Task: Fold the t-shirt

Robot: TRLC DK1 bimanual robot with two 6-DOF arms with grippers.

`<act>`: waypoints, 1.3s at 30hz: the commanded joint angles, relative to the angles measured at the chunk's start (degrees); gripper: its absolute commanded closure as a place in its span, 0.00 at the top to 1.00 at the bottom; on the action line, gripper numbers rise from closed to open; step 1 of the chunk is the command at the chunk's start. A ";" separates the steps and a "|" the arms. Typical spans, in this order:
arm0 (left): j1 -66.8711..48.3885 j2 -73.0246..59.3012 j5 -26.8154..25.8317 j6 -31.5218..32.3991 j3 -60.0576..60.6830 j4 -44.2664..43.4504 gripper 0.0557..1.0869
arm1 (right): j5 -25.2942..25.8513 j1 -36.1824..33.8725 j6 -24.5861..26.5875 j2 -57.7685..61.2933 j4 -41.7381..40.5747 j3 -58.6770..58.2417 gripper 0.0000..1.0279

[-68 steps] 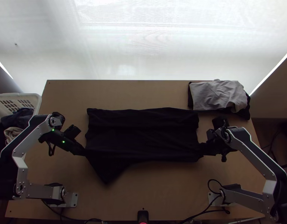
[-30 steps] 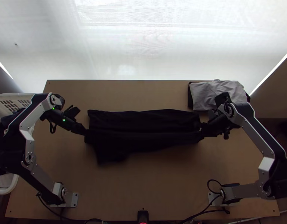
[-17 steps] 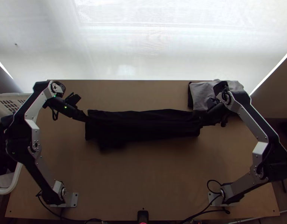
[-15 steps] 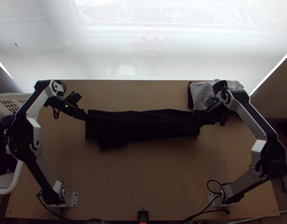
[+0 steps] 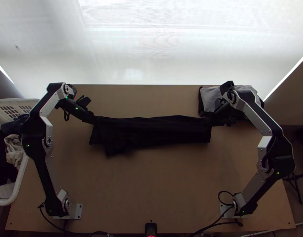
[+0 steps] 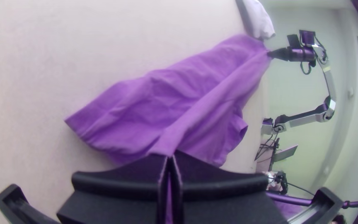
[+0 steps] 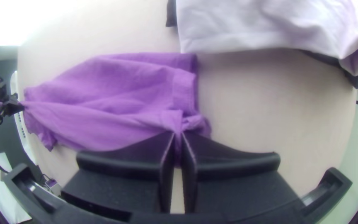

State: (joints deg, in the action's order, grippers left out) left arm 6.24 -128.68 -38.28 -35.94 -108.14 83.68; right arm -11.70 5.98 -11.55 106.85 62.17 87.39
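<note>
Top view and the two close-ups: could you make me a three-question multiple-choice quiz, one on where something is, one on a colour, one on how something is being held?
1. Where on the table is the pile of cloths?
A near left corner
B far right corner
C middle of the near edge

2. What colour is the pile's upper cloth?
A red
B green
C light grey

3. How is the t-shirt held?
A by both grippers
B by one gripper
C by none

1 B: the top view shows it there.
2 C: it looks pale grey above a dark cloth.
3 A: the left gripper and right gripper pinch it toward opposite ends.
</note>
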 commanded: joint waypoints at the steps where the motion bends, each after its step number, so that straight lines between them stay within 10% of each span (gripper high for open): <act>1: 0.44 -3.68 1.72 1.23 -1.81 -0.62 0.03 | 3.09 0.26 -0.49 2.84 -6.10 -2.14 0.03; 17: 0.53 -4.65 4.09 2.02 -0.06 -1.59 0.03 | 6.43 1.05 -2.69 4.69 -20.86 -7.15 0.03; 19: 0.09 -3.68 4.09 1.84 0.03 -1.59 0.04 | 6.43 0.97 -2.60 3.10 -20.78 -7.33 0.19; 22: -0.26 -0.96 4.09 1.31 0.47 -1.59 0.51 | 6.43 0.88 -0.23 -0.68 -19.63 -7.59 0.86; 24: -0.53 0.80 4.09 0.61 0.91 -1.59 0.97 | 6.52 1.05 1.97 -3.31 -17.08 -7.15 0.97; 34: 0.26 8.89 4.09 0.61 2.40 -1.24 0.96 | 7.75 8.26 -1.37 -15.00 -5.92 6.91 0.97; 39: 4.83 14.69 4.01 0.35 6.36 -1.24 0.96 | -2.18 18.90 0.74 -4.89 -3.99 16.32 0.97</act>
State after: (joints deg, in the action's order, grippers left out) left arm 7.16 -120.27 -34.24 -35.44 -105.16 82.41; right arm -6.57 14.50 -12.29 96.16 54.48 92.97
